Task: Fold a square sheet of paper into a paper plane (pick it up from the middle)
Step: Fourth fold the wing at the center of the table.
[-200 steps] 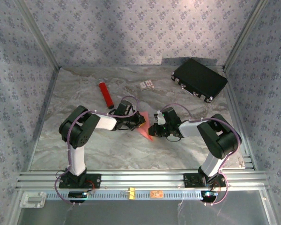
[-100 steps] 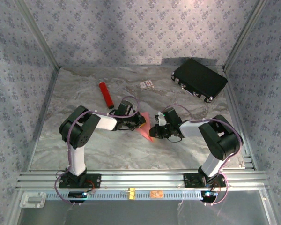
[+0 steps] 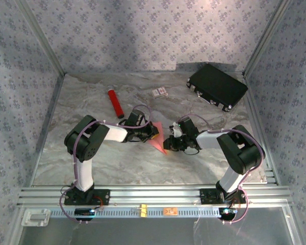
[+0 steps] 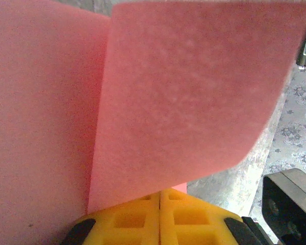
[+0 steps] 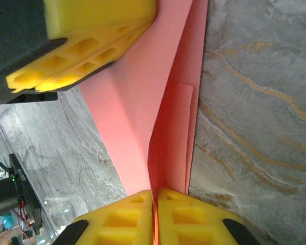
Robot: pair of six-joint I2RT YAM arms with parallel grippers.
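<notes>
Barely shifted since a second ago, my right claw (image 5: 154, 199) pinches the folded pink paper (image 5: 163, 112). My left claw (image 4: 159, 201) presses down on it.

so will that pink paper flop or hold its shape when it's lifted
Probably floppy: the paper curls over in a loose flap above the left fingers. Likely very light and easily creased: its layers at the right fingers look thin and already hold folds.
</notes>
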